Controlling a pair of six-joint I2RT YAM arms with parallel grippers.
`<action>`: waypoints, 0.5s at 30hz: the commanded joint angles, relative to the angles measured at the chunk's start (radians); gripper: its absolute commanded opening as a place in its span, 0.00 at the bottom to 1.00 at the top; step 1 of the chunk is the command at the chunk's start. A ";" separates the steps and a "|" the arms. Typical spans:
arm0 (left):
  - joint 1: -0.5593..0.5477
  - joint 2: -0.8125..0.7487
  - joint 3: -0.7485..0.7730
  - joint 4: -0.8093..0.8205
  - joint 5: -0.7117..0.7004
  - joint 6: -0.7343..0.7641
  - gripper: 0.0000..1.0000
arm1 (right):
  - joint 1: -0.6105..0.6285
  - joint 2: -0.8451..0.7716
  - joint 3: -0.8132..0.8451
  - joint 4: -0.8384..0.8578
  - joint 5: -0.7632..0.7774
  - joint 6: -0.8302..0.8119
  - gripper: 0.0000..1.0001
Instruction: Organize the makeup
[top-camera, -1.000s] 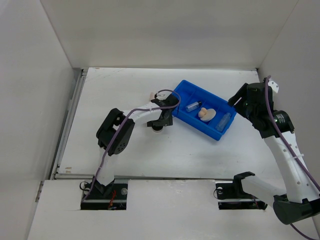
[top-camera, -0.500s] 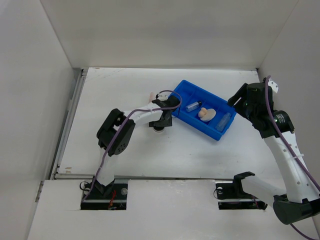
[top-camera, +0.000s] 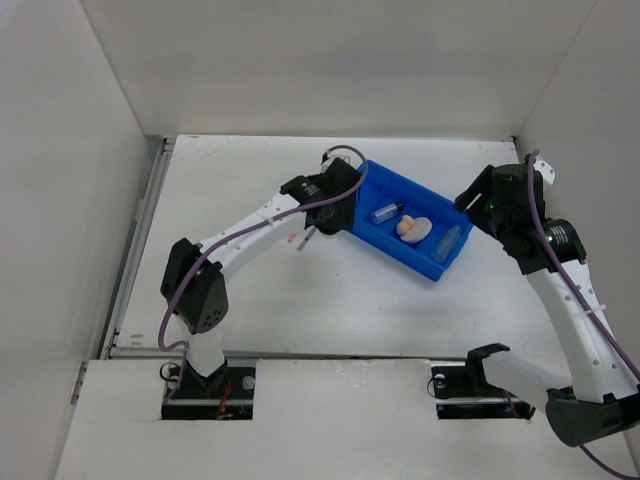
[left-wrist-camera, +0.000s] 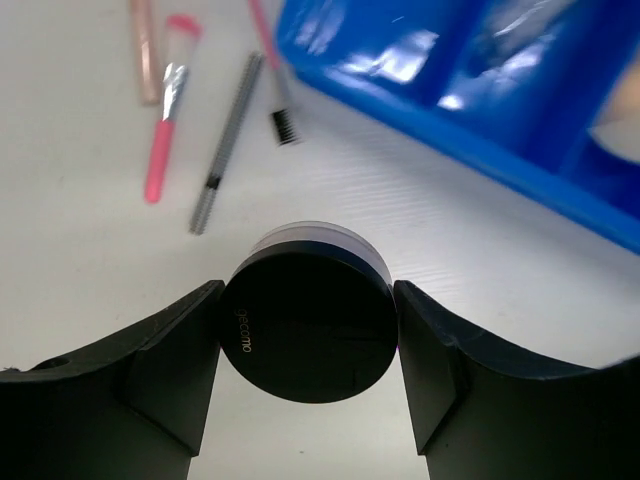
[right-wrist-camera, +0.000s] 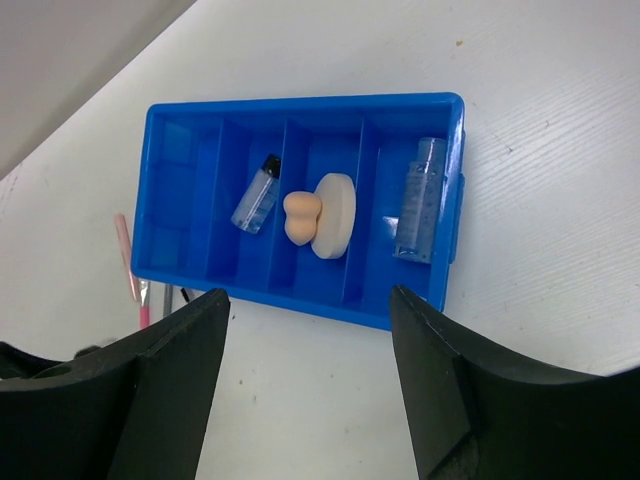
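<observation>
left gripper (left-wrist-camera: 310, 345) pinches the smooth black round compact (left-wrist-camera: 308, 325); it could slip and miss the blue tray (left-wrist-camera: 470, 120) on the right. right gripper (right-wrist-camera: 308, 305) is spread.

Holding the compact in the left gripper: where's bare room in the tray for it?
The end compartment of the blue tray, beside the slot with the small clear bottle, is bare. The other three are taken: that bottle, the beige sponge with a white puff, and a clear tube. The table just outside the bare end is crowded with brushes.
</observation>
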 joint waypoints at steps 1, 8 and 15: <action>-0.017 0.040 0.146 -0.023 0.097 0.092 0.12 | -0.003 -0.004 0.007 0.045 -0.008 -0.007 0.71; -0.027 0.236 0.439 -0.047 0.193 0.143 0.11 | -0.003 -0.014 0.027 0.025 0.014 -0.007 0.71; -0.046 0.346 0.619 -0.079 0.233 0.164 0.09 | -0.003 -0.023 0.036 0.006 0.032 -0.007 0.71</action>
